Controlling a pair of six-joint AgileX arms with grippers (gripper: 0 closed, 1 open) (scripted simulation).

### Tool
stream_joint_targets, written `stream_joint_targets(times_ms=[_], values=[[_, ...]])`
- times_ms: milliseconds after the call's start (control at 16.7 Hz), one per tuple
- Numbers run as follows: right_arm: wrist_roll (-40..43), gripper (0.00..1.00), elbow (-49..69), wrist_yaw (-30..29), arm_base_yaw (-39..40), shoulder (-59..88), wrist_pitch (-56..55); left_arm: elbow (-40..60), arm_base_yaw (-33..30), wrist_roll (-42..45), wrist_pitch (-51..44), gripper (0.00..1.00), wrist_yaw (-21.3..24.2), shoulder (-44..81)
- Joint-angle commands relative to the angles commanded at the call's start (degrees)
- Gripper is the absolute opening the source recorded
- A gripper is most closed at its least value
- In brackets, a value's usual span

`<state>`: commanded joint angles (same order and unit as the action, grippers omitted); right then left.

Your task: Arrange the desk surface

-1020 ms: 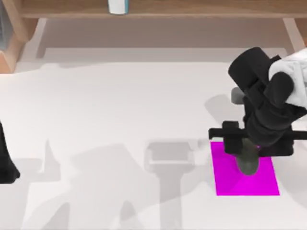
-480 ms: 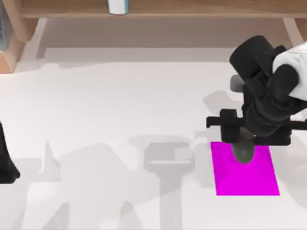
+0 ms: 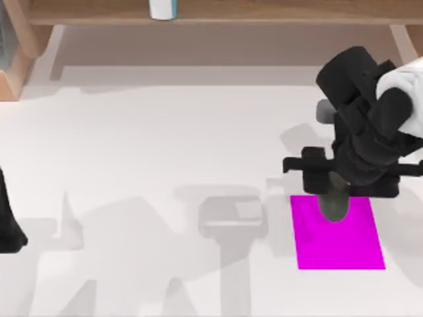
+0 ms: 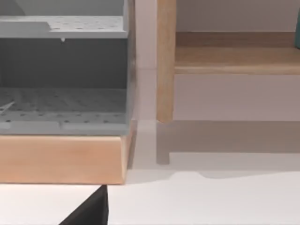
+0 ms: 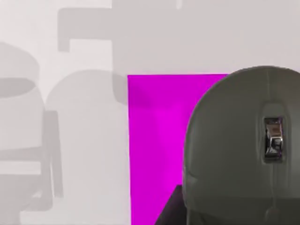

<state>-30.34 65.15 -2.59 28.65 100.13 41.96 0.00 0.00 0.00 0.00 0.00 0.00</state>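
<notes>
The desk surface (image 3: 145, 145) is a broad white tabletop. My right gripper (image 3: 338, 190) hangs over the far edge of a magenta pad (image 3: 344, 244) at the right and is shut on a grey-green computer mouse (image 3: 333, 205). In the right wrist view the mouse (image 5: 234, 140) sits large and close, above the pad (image 5: 154, 140), with a dark finger (image 5: 169, 208) beside it. My left arm (image 3: 8, 224) is parked at the table's left edge.
A tan wooden shelf (image 3: 264, 13) runs along the back with a small white and teal object (image 3: 162, 8) on it. A small grey part shows on the right arm. The left wrist view shows a grey perforated rack (image 4: 61, 70) and a wooden post (image 4: 165, 61).
My right gripper has carried the mouse from the middle of the magenta pad toward its far edge. The left arm has not moved.
</notes>
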Motion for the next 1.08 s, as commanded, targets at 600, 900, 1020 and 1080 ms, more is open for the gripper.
stream_joint_targets(times_ms=[600,900,1020,1080], values=[[0.01,0.00,-3.53,0.06,0.07,3.67,0.46,0.00,0.00,0.00,0.00,1.00,0.00,0.00],[0.01,0.23,-3.53,0.06,0.07,3.67,0.46,0.00,0.00,0.00,0.00,1.00,0.00,0.00],[0.01,0.38,-3.53,0.06,0.07,3.67,0.46,0.00,0.00,0.00,0.00,1.00,0.00,0.00],[0.01,0.45,-3.53,0.06,0.07,3.67,0.46,0.00,0.00,0.00,0.00,1.00,0.00,0.00]])
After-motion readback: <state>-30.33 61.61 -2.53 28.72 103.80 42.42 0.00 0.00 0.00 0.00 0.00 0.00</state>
